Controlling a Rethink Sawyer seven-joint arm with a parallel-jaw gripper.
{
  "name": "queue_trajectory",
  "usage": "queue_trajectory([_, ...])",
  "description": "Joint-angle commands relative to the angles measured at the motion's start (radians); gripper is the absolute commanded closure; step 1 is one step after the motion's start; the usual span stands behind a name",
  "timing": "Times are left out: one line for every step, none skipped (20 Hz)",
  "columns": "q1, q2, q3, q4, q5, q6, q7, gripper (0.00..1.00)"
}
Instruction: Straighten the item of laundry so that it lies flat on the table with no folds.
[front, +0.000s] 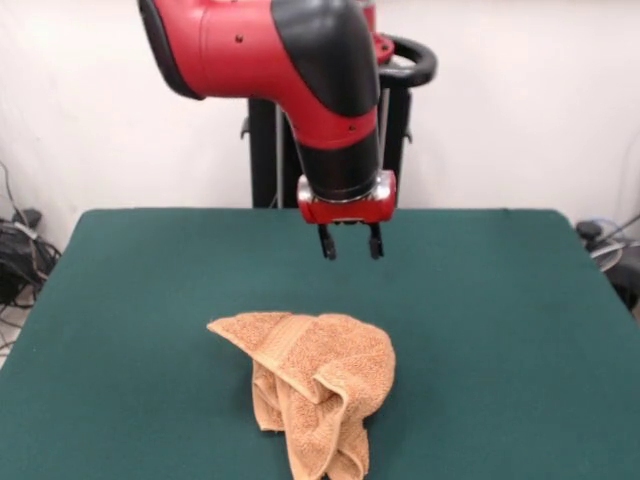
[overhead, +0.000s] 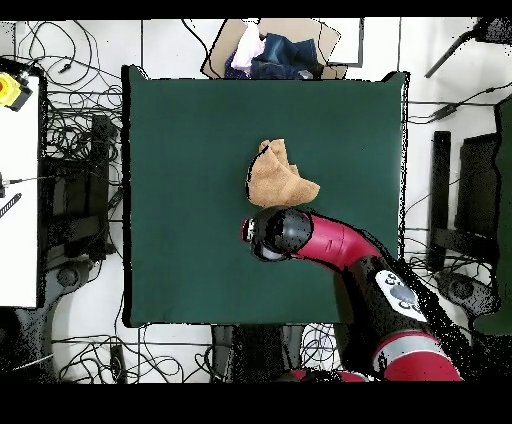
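Hovering over the dark green felt-topped table, the red-and-black arm's gripper hangs empty, fingers parted (ready to descend, I judge). The crumpled orange-tan terry towel lies heaped near mid-table, folds doubled over.

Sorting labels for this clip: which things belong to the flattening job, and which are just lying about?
Job: towel, crumpled and folded; green table; the arm's hand, open above the towel.

Lying about: box of clothes past the table's edge; floor cables; yellow object.
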Motion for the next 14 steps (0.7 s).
queue_trajectory([0.019,-0.086,0.062,0.009,-0.042,0.076,0.010,0.00])
queue_trajectory([0.036,-0.123,0.048,0.017,-0.040,0.093,0.027,0.00])
queue_trajectory([0.050,-0.156,0.039,0.021,-0.039,0.112,0.037,0.00])
queue_trajectory([0.067,-0.181,0.026,0.016,-0.040,0.136,0.047,0.00])
queue_trajectory([0.075,-0.201,0.021,0.015,-0.042,0.154,0.048,0.00])
queue_trajectory([0.083,-0.211,0.015,0.005,-0.042,0.177,0.054,0.00])
queue_trajectory([0.084,-0.215,0.016,-0.001,-0.042,0.193,0.053,0.00])
queue_trajectory([0.088,-0.221,0.014,-0.007,-0.042,0.206,0.056,0.00])
queue_trajectory([0.092,-0.222,0.011,-0.018,-0.045,0.218,0.058,0.00])
queue_trajectory([0.096,-0.229,0.008,-0.023,-0.046,0.230,0.061,0.00])
queue_trajectory([0.098,-0.239,0.007,-0.022,-0.045,0.237,0.062,0.00])
queue_trajectory([0.100,-0.248,0.006,-0.018,-0.045,0.242,0.064,0.00])
queue_trajectory([0.101,-0.256,0.004,-0.008,-0.047,0.234,0.066,0.00])
queue_trajectory([0.098,-0.267,0.003,0.020,-0.042,0.214,0.075,0.00])
